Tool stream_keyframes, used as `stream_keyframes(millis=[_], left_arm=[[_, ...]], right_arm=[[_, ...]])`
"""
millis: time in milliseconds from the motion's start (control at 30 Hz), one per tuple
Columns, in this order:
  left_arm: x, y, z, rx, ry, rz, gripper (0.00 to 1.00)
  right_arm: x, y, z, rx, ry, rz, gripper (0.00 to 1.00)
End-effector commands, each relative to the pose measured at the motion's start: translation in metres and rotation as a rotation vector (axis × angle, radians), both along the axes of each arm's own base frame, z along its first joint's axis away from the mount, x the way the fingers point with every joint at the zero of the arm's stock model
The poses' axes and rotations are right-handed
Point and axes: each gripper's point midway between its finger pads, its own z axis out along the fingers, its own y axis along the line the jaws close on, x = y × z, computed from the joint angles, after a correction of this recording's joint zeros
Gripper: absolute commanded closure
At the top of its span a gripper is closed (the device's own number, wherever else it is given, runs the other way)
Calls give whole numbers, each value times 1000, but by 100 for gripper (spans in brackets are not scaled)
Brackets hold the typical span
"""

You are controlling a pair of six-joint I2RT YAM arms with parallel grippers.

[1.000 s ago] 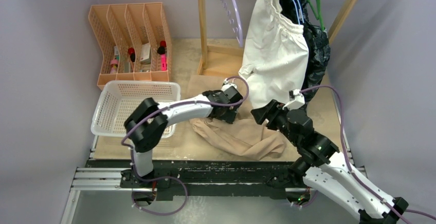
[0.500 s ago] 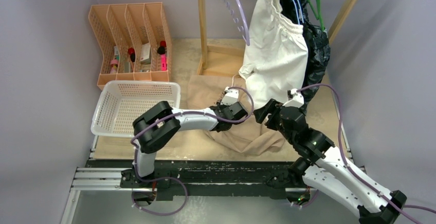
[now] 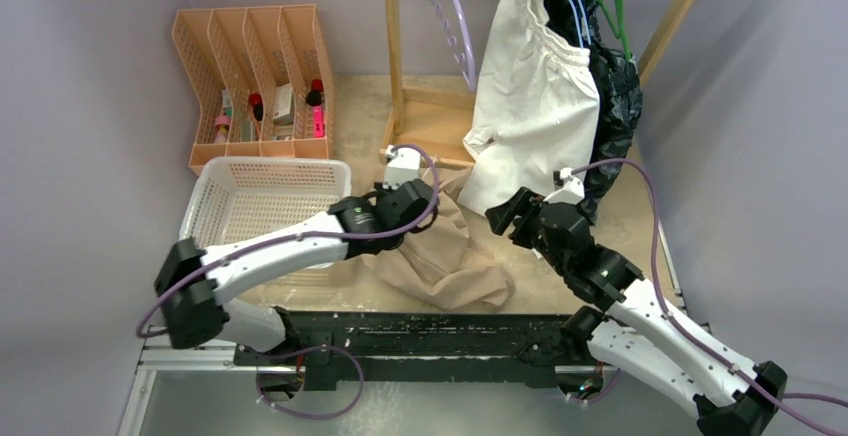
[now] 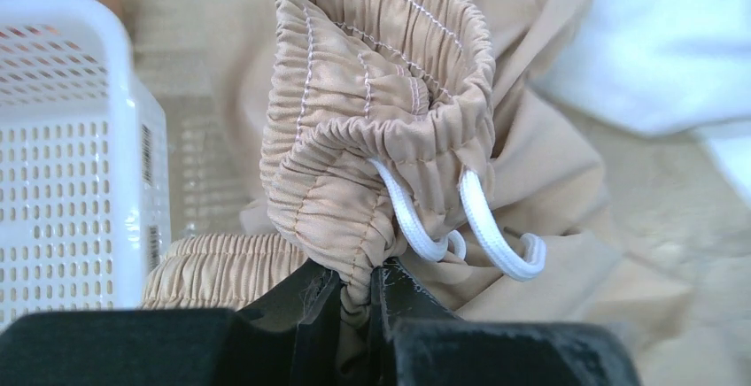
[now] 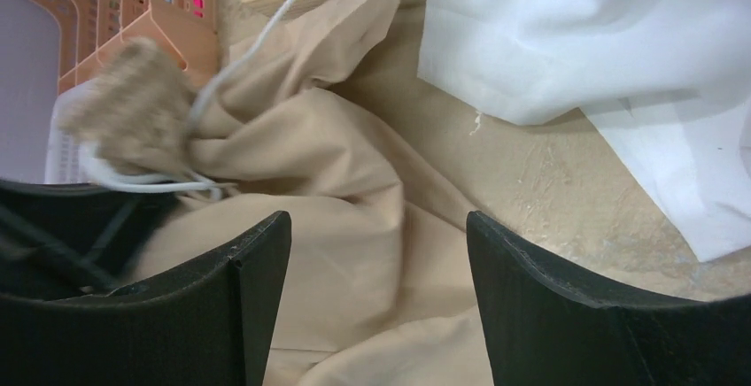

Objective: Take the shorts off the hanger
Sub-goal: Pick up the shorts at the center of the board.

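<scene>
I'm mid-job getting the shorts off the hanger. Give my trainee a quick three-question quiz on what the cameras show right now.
1. True or false: the left gripper is clamped on the elastic waistband of the tan shorts.
2. Fill the gap: the white basket sits on the ___ arm's side of the table.
3. Pick one. The right gripper is:
A. shut on the tan shorts
B. shut on the white basket
C. open, holding nothing

Key: 1 true; 2 left; 3 C.
</scene>
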Motion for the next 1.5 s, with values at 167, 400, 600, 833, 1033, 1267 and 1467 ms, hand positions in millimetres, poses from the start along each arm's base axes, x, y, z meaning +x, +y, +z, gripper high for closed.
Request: stream_keyframes(millis=[167,400,600,833,1033,1267,1467], left_arm=[[1,40,74,-93,-163,115,100],[9,53,93,-168,-183,190,100],[16,44,82,-215,-85,163,100],[4,10,64,-372,30,53,100],[-25,-40,44,-636,184,-109,95],[-39,-31,17,-591,238,-122,49],[-41,-21,-5,-436,213,-118,20]], right_arm=[[0,62,46,112,-155,309,25],[-23,127,24,130,-97,718,45],[-42,136,-20,99,4,858,64],[-30,141,-77,99,85,736,82],[4,146,-104,41,133,611,92],[53,155,-62,133,-2,428,97],[46,145,-69,86,105,408,89]])
